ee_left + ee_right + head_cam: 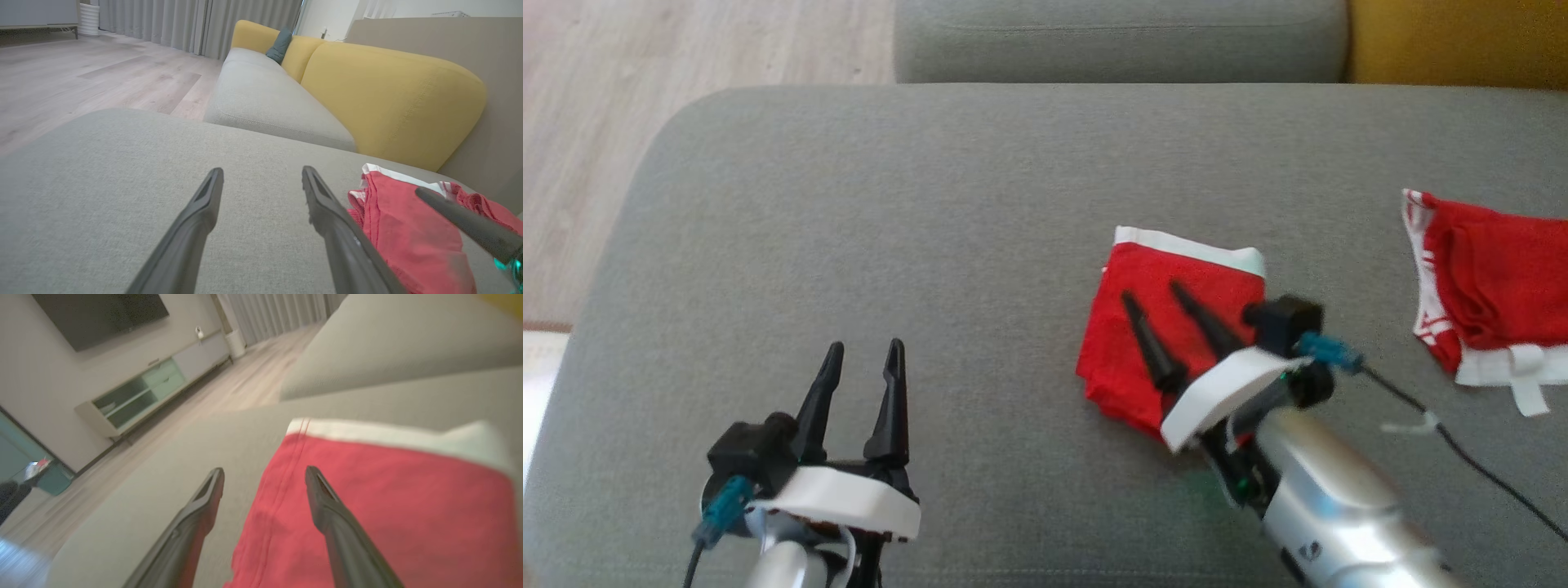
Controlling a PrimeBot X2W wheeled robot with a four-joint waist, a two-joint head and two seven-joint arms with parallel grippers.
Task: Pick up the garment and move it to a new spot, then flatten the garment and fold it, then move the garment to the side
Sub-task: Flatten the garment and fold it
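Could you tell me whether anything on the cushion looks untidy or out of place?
The folded red garment below the right hand lies neat. The other red garment, further right on the cushion, stands out: it is crumpled, with its white band twisted and a strip sticking out.

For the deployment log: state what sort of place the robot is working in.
Most likely a home living room. A grey sofa seat with a yellow backrest, a dark wall-mounted screen above a low cabinet, and floor-length curtains over a wooden floor all point to it.
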